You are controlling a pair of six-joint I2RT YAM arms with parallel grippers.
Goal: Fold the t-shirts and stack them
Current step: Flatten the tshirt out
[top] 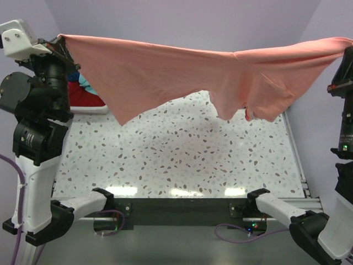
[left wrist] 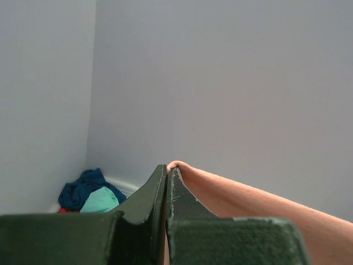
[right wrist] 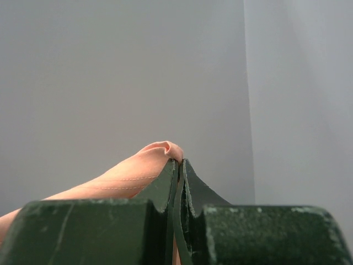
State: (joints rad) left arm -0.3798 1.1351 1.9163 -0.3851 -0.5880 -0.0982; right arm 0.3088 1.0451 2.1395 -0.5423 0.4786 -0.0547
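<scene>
A salmon-pink t-shirt (top: 182, 74) hangs stretched in the air above the table's far half, held up at two corners. My left gripper (top: 60, 41) is high at the far left, shut on the shirt's left corner (left wrist: 182, 168). High at the right edge, my right gripper (right wrist: 181, 161) is shut on the other corner (right wrist: 160, 149); in the top view only its arm shows at the frame's edge. The shirt sags in the middle, with loose folds hanging at the lower right (top: 259, 105). More t-shirts, navy blue (left wrist: 83, 185), teal (left wrist: 102, 200) and red (top: 83, 98), lie piled at the far left.
The speckled table (top: 182, 160) lies below the hanging shirt. The pile of shirts sits in a white bin (top: 91, 109) at the far left, behind my left arm (top: 38, 110). Purple walls close in at the back and both sides.
</scene>
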